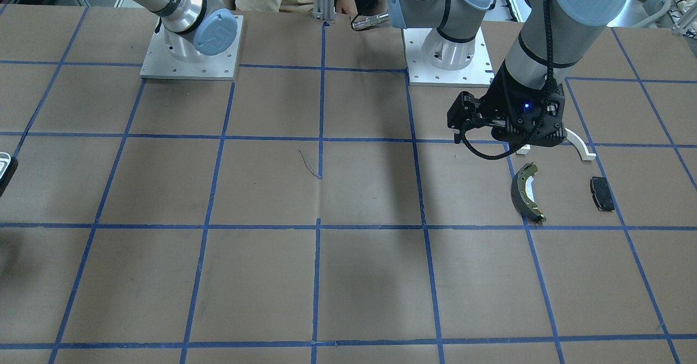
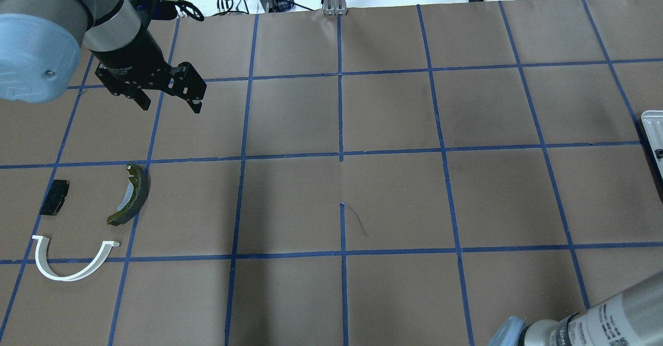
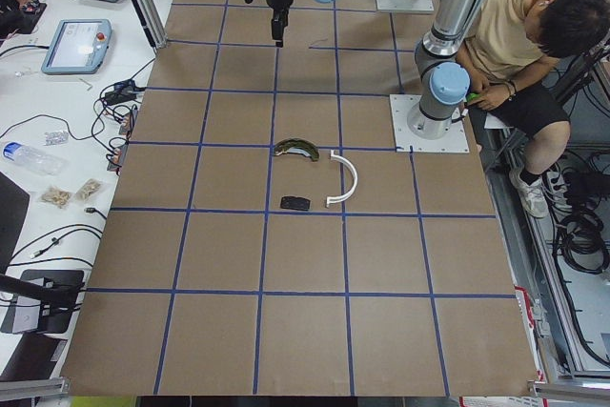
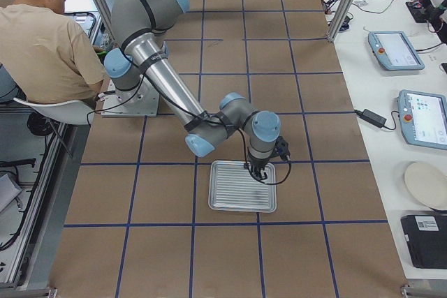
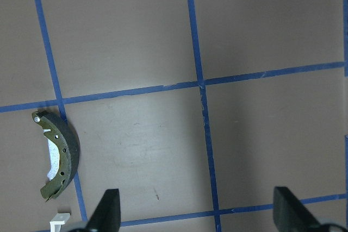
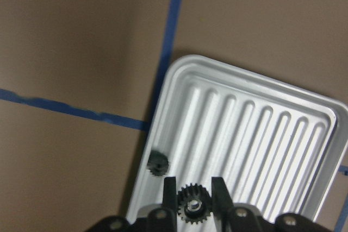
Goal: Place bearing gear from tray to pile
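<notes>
The bearing gear (image 6: 192, 208) is seen clamped between the two fingers of the right claw (image 6: 193, 191), over the near corner of the ribbed metal tray (image 6: 255, 134). It is lifted, not resting there. A smaller black gear (image 6: 157, 163) lies at the tray's left rim. Well apart, at the far end of the bench (image 2: 393, 201), the pile is laid out loosely: an olive-and-dark brake shoe (image 2: 132, 196), a white semicircular arc (image 2: 67, 272) and a small black pad (image 2: 54, 197), none touching. The left claw (image 5: 196, 190) is held above the bench near the brake shoe, its fingers spread wide with nothing between them.
</notes>
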